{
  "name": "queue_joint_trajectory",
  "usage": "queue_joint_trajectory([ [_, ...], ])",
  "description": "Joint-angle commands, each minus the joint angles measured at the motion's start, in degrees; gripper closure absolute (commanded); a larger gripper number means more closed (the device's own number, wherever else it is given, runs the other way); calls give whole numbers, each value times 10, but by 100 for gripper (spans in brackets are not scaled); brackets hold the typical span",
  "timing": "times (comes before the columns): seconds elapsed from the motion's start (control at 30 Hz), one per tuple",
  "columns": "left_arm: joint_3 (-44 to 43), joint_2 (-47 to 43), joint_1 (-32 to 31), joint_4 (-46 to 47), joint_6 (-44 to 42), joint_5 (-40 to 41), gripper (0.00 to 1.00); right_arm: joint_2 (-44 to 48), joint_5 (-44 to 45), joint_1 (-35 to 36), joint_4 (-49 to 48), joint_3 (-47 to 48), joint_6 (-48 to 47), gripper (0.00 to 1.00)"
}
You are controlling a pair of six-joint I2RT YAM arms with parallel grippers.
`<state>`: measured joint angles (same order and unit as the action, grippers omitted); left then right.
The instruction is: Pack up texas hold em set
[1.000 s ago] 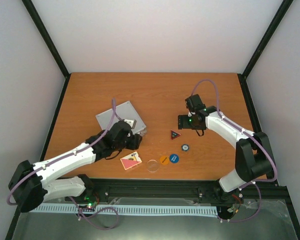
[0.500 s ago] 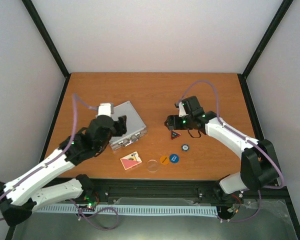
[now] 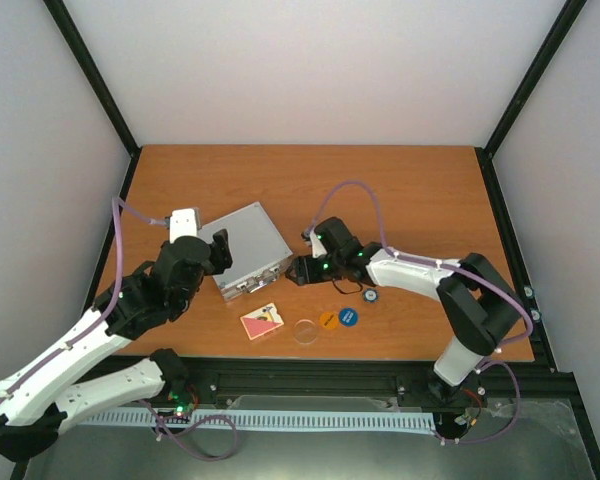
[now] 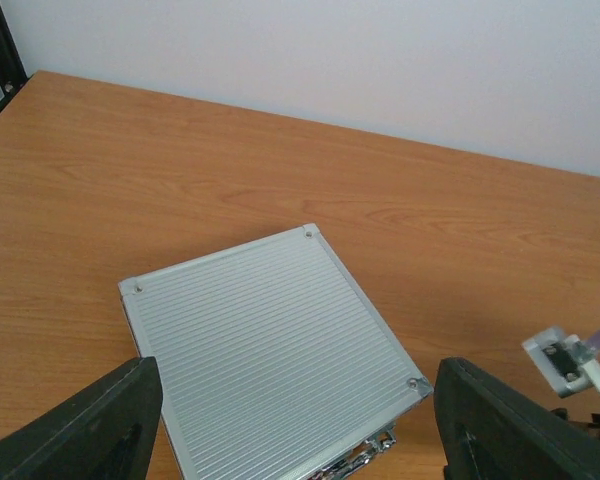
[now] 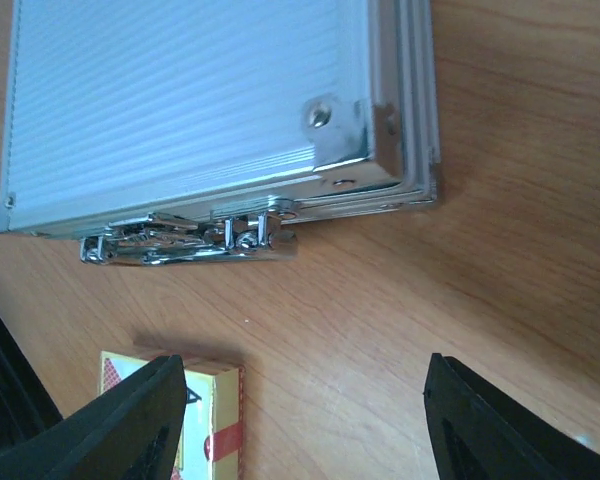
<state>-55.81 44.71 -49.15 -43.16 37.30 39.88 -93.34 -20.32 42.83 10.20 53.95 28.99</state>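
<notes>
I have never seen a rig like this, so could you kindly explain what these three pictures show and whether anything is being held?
These are two white robot arms bolted at the table's near edge, each ending in a two-finger gripper. The wide picture looks down from above and behind them. The other two come from a camera on each wrist, and the dark shapes in their bottom corners are that arm's own fingers. On the wooden table lies a closed silver case. Nearer the arms are a pink card deck, a clear disc, an orange disc, a blue disc and a blue-white chip. The left gripper and right gripper flank the case, both open and holding nothing.
</notes>
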Motion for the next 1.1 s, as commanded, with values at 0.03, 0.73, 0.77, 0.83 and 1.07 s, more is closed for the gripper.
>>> queue_joint_trajectory([
  [0.03, -2, -11, -4, 0, -8, 0, 23, -49, 29, 33, -76, 9, 40, 34],
  [0.73, 1, -9, -4, 0, -20, -1, 23, -153, 16, 51, -117, 70, 39, 41],
  [0.77, 2, -9, -4, -1, -19, -1, 23, -155, 16, 52, -118, 71, 39, 43],
  [0.83, 3, -11, -4, -2, -18, 1, 23, -158, 17, 52, -117, 75, 40, 52],
  [1.07, 5, -15, -4, -8, -15, -1, 23, -154, 31, 52, -103, 80, 36, 67],
])
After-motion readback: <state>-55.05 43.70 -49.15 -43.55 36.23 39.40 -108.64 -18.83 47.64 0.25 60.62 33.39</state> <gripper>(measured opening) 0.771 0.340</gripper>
